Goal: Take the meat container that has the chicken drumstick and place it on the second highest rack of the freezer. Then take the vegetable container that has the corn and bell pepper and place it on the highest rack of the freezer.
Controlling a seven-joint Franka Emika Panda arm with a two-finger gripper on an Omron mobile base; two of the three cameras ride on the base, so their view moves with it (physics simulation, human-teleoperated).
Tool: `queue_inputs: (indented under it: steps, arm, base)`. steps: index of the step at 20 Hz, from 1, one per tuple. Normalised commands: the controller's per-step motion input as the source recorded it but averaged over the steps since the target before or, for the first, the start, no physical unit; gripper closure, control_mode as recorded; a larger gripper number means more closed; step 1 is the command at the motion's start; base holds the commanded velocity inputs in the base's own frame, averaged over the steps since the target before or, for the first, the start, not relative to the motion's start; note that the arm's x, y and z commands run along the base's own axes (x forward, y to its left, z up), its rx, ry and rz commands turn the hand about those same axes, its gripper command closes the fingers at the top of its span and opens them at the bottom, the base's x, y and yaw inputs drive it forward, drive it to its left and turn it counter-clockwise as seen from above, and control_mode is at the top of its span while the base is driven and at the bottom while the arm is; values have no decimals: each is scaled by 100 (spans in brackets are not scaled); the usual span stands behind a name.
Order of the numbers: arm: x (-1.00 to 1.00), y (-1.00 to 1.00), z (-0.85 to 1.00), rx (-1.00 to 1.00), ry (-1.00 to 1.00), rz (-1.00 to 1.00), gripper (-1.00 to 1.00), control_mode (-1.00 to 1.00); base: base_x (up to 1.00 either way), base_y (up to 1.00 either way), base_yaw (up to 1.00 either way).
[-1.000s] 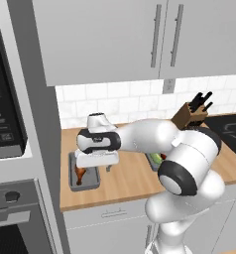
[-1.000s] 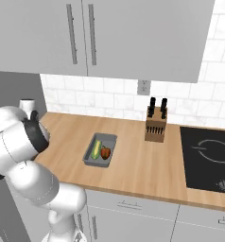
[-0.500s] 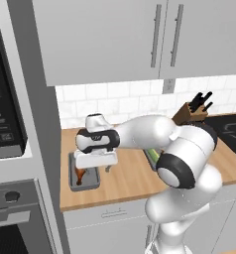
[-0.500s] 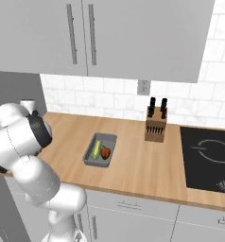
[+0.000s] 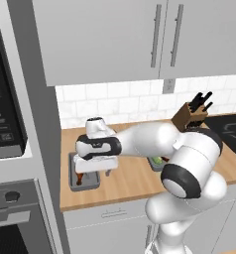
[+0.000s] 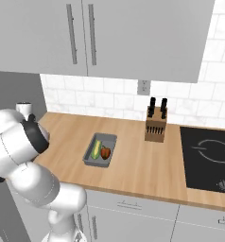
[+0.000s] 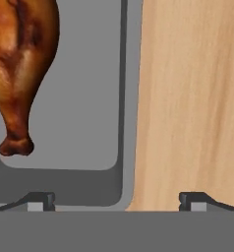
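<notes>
Hand view: open end effector (image 7: 117, 199) straddles meat container (image 7: 123, 98) rim.

Kitchen: wood counter (image 6: 133, 165), hob (image 6: 209, 158), knife block (image 6: 155, 126), wall cabinets (image 6: 133, 38).

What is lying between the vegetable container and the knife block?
Only bare wooden counter lies between the grey vegetable tray and wooden knife block, per the right base view.

I'm holding the pincer (image 5: 96, 171) with its jaws apart over the meat container (image 5: 83, 182) sitting at the tabletop's (image 5: 125, 181) left front edge, the chicken drumstick (image 5: 80, 178) lying inside.
</notes>
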Motion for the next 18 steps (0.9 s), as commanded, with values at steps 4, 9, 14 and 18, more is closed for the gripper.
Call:
queue_inputs:
  steps: [4, 9, 14, 18]
  arm:
    - [2, 7, -20, 0, 0, 0, -100, -100]
    - [0, 0, -35, 0, 0, 0, -100, -100]
    - [0, 0, -37, 0, 0, 0, -100, -100]
    - [0, 0, -18, 0, 0, 0, -100, -100]
  base:
    - [0, 0, 0]
    - [0, 0, 0]
    - [0, 0, 0]
    - [0, 0, 0]
